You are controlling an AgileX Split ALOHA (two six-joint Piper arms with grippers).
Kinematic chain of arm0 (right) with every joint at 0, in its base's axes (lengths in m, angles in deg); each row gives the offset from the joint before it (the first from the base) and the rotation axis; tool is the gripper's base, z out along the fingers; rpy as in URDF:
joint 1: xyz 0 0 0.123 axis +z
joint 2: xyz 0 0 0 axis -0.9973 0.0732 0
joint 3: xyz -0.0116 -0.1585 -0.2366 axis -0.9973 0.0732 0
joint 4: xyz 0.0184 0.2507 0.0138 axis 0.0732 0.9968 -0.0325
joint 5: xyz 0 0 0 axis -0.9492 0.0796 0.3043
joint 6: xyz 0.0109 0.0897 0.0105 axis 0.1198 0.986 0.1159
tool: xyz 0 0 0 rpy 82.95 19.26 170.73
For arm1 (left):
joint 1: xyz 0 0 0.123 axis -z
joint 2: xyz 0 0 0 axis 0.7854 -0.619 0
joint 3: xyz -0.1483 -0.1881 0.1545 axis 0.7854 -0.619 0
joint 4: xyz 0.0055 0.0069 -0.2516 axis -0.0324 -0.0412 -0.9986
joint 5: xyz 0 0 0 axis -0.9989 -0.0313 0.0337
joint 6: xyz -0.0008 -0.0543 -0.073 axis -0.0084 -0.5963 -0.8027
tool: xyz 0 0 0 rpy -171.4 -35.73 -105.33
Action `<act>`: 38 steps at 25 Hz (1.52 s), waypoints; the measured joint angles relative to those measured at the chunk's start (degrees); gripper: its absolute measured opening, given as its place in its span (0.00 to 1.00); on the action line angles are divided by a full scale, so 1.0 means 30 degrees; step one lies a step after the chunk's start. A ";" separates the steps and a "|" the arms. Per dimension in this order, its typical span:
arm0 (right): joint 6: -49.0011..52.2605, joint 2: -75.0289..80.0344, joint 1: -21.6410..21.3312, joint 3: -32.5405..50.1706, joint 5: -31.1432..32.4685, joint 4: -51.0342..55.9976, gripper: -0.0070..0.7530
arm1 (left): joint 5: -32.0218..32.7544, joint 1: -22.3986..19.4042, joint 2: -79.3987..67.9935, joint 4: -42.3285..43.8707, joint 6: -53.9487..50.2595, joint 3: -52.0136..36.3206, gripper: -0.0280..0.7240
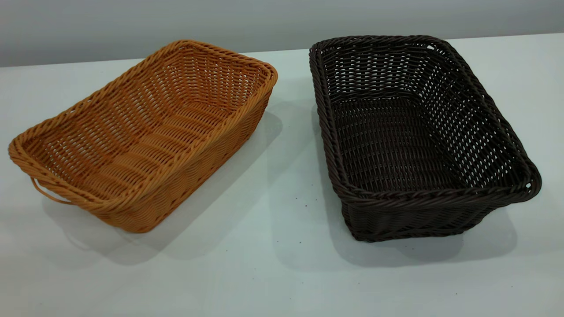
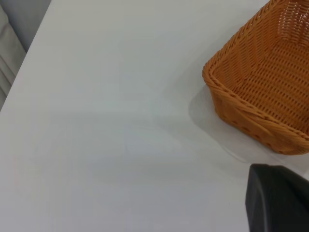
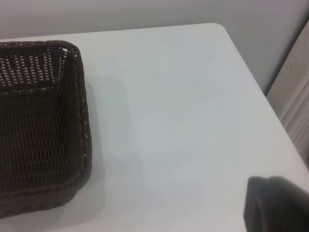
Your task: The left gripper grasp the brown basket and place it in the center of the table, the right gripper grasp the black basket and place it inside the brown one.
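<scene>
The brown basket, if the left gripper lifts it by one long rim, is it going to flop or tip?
The brown basket looks like stiff open weave that holds its shape, so probably little flop. It is empty and airy, likely light. Gripped at one rim it may hang tilted. Its flat base on the table suggests it will slide, not roll.

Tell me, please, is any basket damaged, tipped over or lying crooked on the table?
Nothing looks damaged or spilled. The brown basket and the black basket both stand upright, empty and apart on the table. The brown one lies at an angle to the black one.
</scene>
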 joint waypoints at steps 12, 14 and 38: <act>0.0000 0.0000 0.0000 0.0000 0.0000 0.0000 0.01 | 0.0000 0.0000 0.0000 0.0000 -0.0019 0.0000 0.04; 0.0000 0.0000 0.0000 0.0000 0.0000 0.0000 0.01 | 0.0000 0.0000 0.0000 0.0000 -0.0019 0.0000 0.04; 0.0000 0.0000 0.0000 0.0000 0.0000 0.0247 0.01 | -0.0084 0.0441 0.0000 -0.0072 -0.0019 0.0000 0.04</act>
